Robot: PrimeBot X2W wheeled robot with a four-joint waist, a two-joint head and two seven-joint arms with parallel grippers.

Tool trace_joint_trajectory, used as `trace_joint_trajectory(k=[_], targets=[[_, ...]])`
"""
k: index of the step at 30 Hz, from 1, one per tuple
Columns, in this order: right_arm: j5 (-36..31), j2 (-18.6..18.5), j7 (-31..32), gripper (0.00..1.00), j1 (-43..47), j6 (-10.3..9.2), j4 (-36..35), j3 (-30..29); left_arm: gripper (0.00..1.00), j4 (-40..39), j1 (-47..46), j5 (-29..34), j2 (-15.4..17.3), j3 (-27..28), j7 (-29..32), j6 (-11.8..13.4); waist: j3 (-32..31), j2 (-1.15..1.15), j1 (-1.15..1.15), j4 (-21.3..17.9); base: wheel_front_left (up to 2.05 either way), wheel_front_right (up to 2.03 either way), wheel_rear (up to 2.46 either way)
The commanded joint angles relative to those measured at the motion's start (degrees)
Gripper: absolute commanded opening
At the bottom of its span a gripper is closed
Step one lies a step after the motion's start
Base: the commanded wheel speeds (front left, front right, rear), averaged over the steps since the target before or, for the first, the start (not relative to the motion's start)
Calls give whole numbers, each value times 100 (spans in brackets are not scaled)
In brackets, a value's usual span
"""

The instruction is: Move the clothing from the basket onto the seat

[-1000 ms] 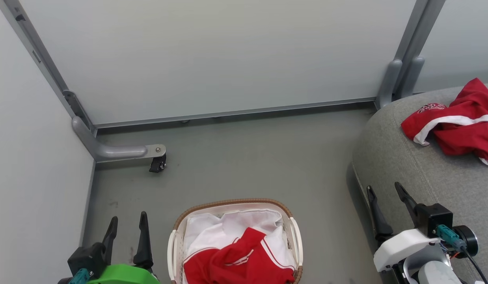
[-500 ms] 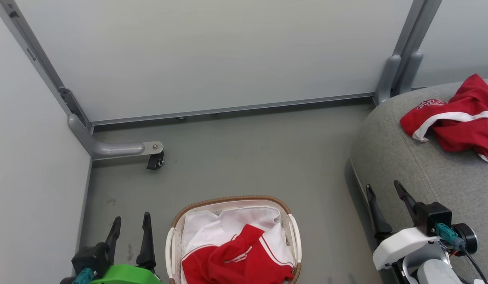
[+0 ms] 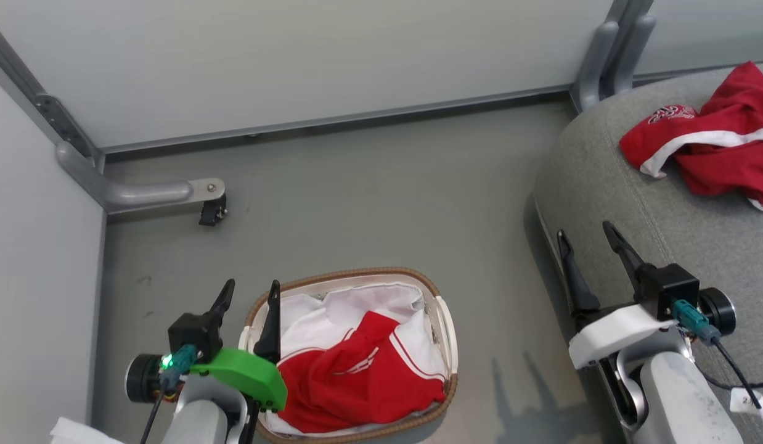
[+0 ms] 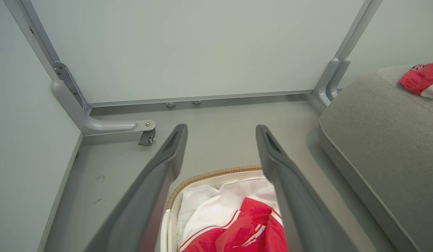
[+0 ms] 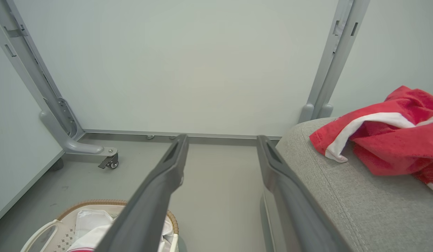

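Note:
A white basket (image 3: 357, 272) with a brown woven rim stands on the floor. In it a red garment with white stripes (image 3: 350, 376) lies on white clothing fabric. My left gripper (image 3: 252, 285) is open over the basket's left rim, nothing between its fingers. The left wrist view has those fingers (image 4: 220, 127) framing the basket (image 4: 209, 172) and garment (image 4: 251, 227) below. A second red garment (image 3: 708, 148) lies crumpled on the grey seat (image 3: 603, 172). My right gripper (image 3: 583, 229) hangs open and empty at the seat's near edge (image 5: 342, 196).
Pale wall panels close the back and left. A grey frame foot with a caster (image 3: 212, 213) sticks out at the left, and an upright post (image 3: 603, 55) stands at the seat's far corner. Bare grey floor (image 3: 492, 246) separates basket and seat.
The head camera has tipped down, so the whole picture shifted up. My left gripper has moved right and forward, from beside the basket to over its left rim. Both garments lie as before.

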Motion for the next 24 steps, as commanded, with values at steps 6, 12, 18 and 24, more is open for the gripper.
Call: trace_joint_trajectory(k=[6,12,18,24], targets=[[63,-18,-14,100,-512,-8,-188,169,100,944,-982,188,145,-317,3,-24,1145,0,0,-691,0,0,0],[236,-16,-14,100,-906,-8,-316,283,100,1911,-1729,195,258,-773,36,-27,1986,0,0,-1093,0,0,0],[499,-13,-15,100,-1203,-8,-447,533,100,2689,-2239,168,480,-1258,212,-19,2645,0,0,-1502,0,0,0],[741,-10,-14,100,-1419,-8,-584,821,100,3269,-2597,221,805,-1650,506,-16,3153,0,0,-1899,0,0,0]])
